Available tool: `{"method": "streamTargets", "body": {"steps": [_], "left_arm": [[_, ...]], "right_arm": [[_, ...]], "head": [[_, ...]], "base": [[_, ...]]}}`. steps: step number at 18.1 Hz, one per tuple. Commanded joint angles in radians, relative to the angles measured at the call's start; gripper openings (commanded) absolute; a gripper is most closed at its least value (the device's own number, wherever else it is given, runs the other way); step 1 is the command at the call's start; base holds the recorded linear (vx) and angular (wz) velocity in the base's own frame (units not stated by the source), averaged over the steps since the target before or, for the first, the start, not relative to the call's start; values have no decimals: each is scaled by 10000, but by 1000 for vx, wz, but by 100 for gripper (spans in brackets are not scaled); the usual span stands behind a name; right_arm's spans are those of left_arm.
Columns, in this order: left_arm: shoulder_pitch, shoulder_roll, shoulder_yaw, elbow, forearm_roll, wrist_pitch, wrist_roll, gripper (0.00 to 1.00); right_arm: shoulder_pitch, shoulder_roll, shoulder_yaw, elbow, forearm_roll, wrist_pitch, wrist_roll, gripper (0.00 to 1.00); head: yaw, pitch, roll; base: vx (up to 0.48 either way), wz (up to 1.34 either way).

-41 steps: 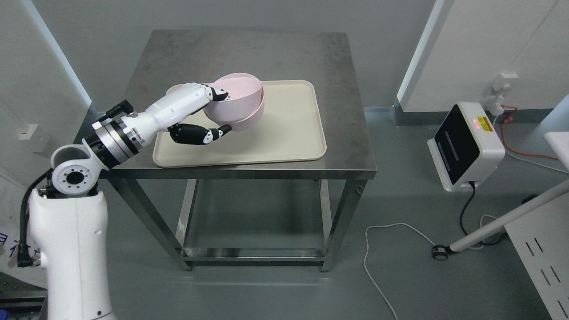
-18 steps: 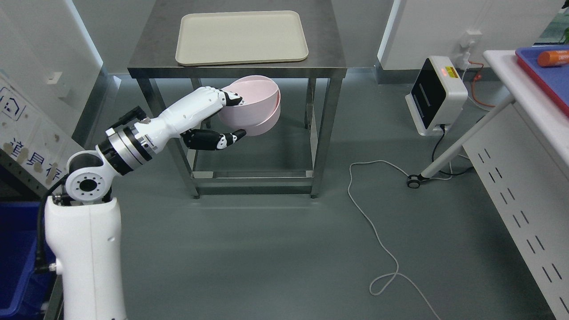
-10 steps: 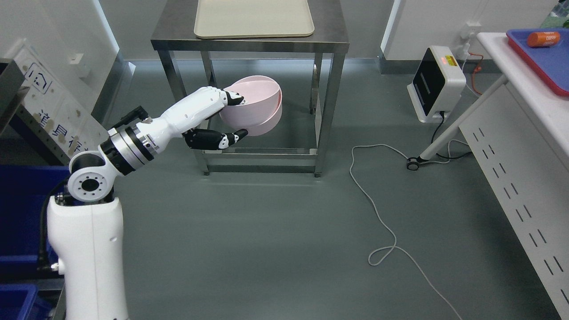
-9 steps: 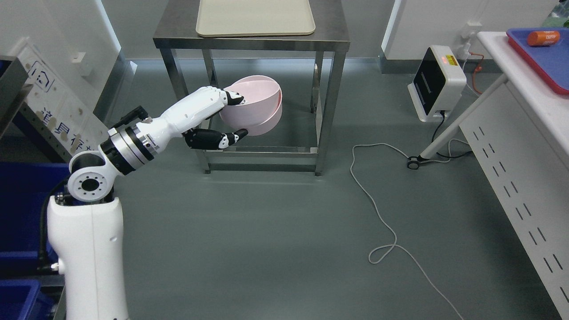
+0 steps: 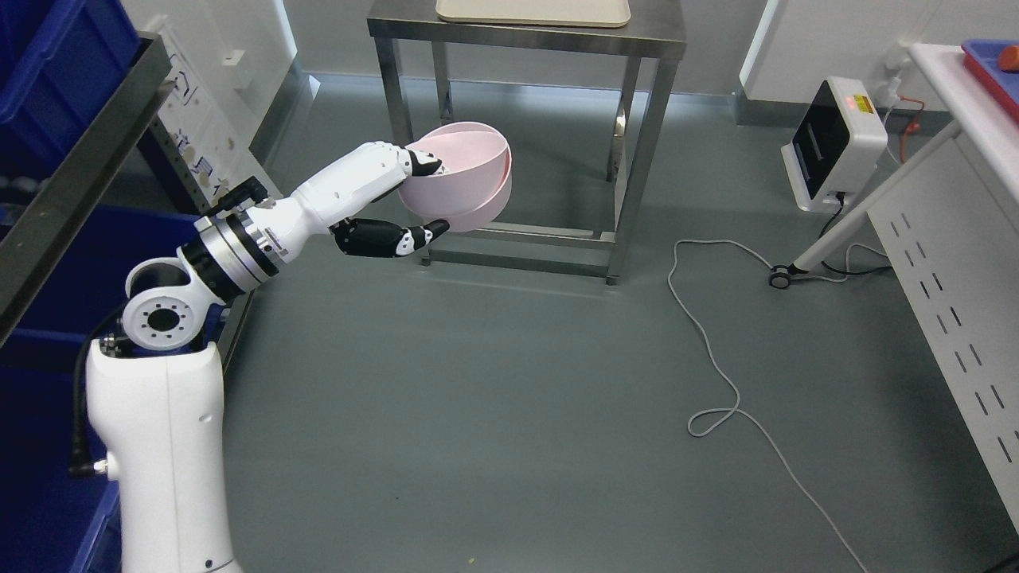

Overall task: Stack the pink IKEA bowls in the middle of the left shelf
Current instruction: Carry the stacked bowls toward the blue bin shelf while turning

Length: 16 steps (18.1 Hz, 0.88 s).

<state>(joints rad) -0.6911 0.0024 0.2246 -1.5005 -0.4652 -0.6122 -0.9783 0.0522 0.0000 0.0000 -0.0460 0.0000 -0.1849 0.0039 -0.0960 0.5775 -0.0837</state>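
Pink bowls (image 5: 466,179), two of them nested one inside the other, are hanging in the air in front of the steel table (image 5: 637,36), carried by the robot's left hand (image 5: 394,199). That hand is pinching the near wall of the stack: the white fingers (image 5: 418,165) are hooking over the rim and into the upper bowl, while the black thumb (image 5: 398,237) is pressing from below against the outer bowl. Gripping both walls at once is probably what is keeping the pair locked together as one load, so neither bowl is sliding out. The stack is tilting, its mouth facing up and toward the camera, and nothing is showing inside the top bowl apart from the fingertips.

On the table, at the top edge of the view, a beige tray (image 5: 533,12) is lying with no visible load on the strip that shows. At the far left, a dark shelf unit (image 5: 72,191) is holding blue bins (image 5: 56,68); what is in them cannot be seen. The bowls are well apart from that shelf, so the placing step is not yet done, and the arm will likely need to swing leftward. The right arm is out of view. A grey cable (image 5: 716,350) is trailing across the floor near a white box-shaped device (image 5: 836,143).
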Motion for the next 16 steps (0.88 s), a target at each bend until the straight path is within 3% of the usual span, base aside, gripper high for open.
{"method": "streamTargets", "body": {"steps": [1,7,16], "left_arm": [[-359,151,-787,3,-11,63,57,5],[-1355,151,-1019,3,-27,492,103,5],[-2675,151,-1034,3,-42,1198,103,6]], "right_arm": [[0,-175,-92,0,77,-7,-9,100],[0,-175,-92,0,77,-7,-9,100],[0,-175,-92,0,77,-7,-9,100]], "head": [[0,0,0],[0,0,0],[0,0,0]], "base": [[-229,230],[-213,333],[-174,715]]}}
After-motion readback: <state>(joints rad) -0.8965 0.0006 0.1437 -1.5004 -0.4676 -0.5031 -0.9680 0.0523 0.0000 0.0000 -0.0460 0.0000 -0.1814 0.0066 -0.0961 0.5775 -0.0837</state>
